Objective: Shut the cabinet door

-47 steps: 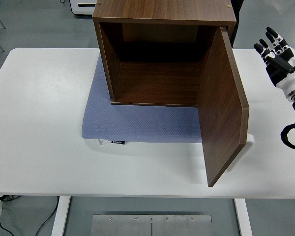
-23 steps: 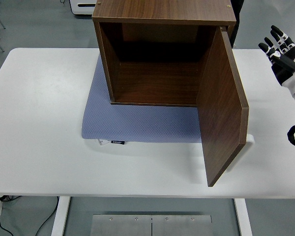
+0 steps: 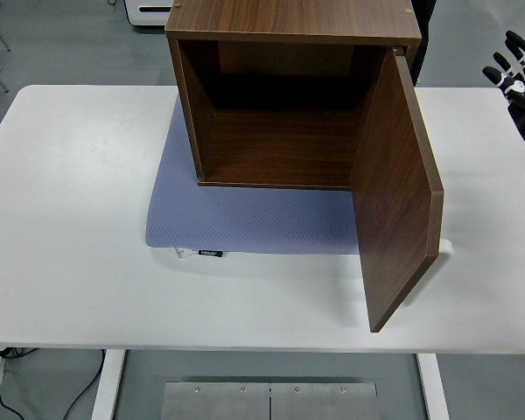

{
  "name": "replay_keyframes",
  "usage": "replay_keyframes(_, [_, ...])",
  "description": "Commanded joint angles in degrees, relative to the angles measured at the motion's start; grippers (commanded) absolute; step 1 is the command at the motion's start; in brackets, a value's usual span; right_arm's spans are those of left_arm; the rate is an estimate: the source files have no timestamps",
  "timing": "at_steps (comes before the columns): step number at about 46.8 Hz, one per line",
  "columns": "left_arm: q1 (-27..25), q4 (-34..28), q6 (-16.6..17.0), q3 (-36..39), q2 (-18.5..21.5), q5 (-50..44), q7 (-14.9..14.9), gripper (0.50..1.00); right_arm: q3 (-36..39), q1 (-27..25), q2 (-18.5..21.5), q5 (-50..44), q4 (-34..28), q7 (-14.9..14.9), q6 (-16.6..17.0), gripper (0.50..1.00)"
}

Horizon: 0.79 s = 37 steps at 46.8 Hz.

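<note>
A dark brown wooden cabinet [image 3: 289, 96] stands on a blue-grey mat [image 3: 245, 214] at the table's middle back. Its inside holds nothing. The door [image 3: 394, 188], hinged on the right side, is swung wide open and points toward the near edge. My right hand [image 3: 521, 83] shows only partly at the right picture edge, well to the right of the door and apart from it, with black and white fingers [image 3: 510, 59] spread upward and holding nothing. The left arm does not show.
The white table [image 3: 70, 219] spreads wide to the left of the mat. A small white piece [image 3: 444, 248] shows behind the door's lower edge. A white appliance [image 3: 149, 10] stands on the floor beyond the table.
My right hand has drawn away to the right and upward, now mostly out of the picture. The cabinet door has stayed at the same open angle.
</note>
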Motion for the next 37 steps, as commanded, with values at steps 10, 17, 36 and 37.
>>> replay_keyframes(10, [0.0,0.0,-0.04,0.0,0.0,0.07,0.0,1.0,0.2,-1.16,-8.27,-0.01,4.46,0.17,0.15,1.0])
replay_keyframes(17, [0.0,0.0,-0.04,0.0,0.0,-0.01,0.0,1.0,0.2,-3.28,-11.79,-0.18,10.0,0.43,-0.03,1.0])
replay_keyframes(36, [0.0,0.0,0.05,0.0,0.0,-0.01,0.0,1.0,0.2,-5.65,-26.38,-5.54,18.97,0.52,1.02,1.0])
replay_keyframes(37, [0.0,0.0,0.05,0.0,0.0,-0.01,0.0,1.0,0.2,-6.09,-27.17,-5.63,19.41,0.52,1.46,1.0])
